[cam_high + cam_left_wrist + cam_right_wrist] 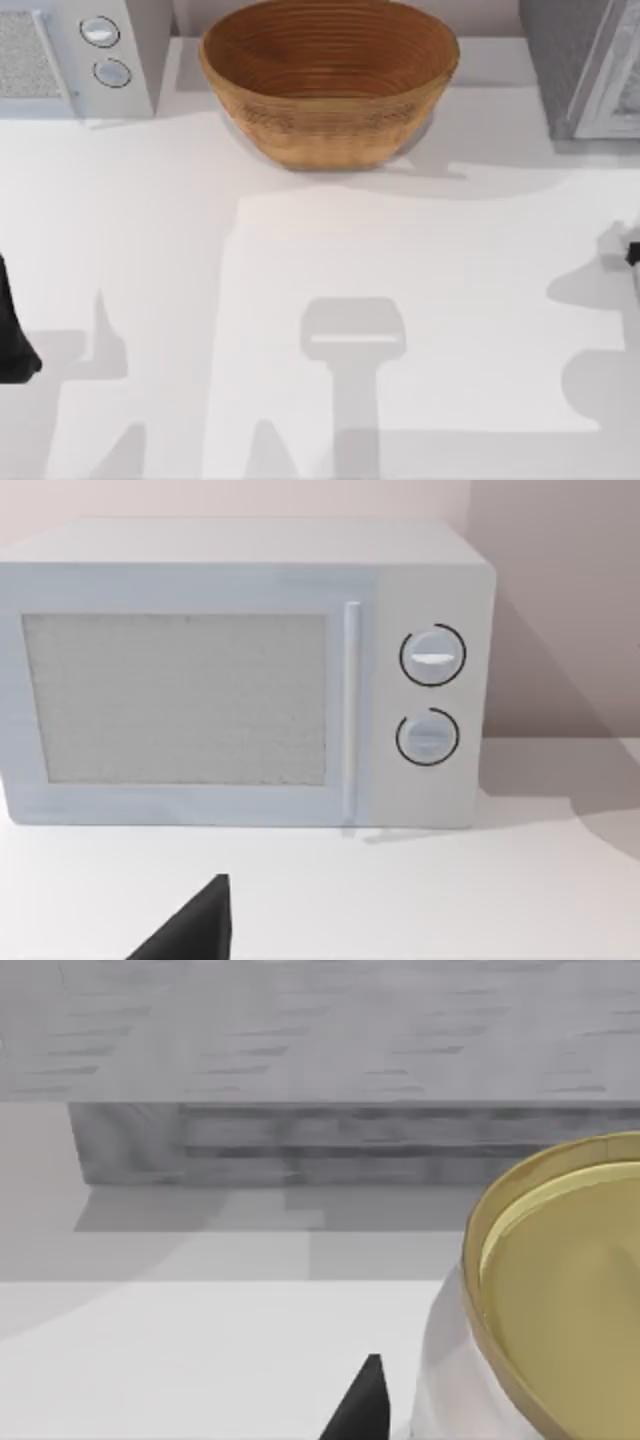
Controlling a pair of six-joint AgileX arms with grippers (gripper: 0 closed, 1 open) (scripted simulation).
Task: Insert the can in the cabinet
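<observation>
Right wrist view places the can (540, 1310) just beside the right gripper (362, 1400), facing the cabinet (350, 1140). In the top view the can (612, 243) lies at 3 o'clock, the cabinet (580, 60) at 1 o'clock. You cannot tell how either set of jaws stands. Judge the can light, rigid and slippery; grip across its side wall, mid-height. The left gripper (15, 340) is parked at 9 o'clock.

My left arm (14, 335) sits dark at the table's far left edge, parked low. My right gripper (630, 256) pokes in at the right edge (just a sliver), one black fingertip (362, 1400) showing at my wrist.
</observation>
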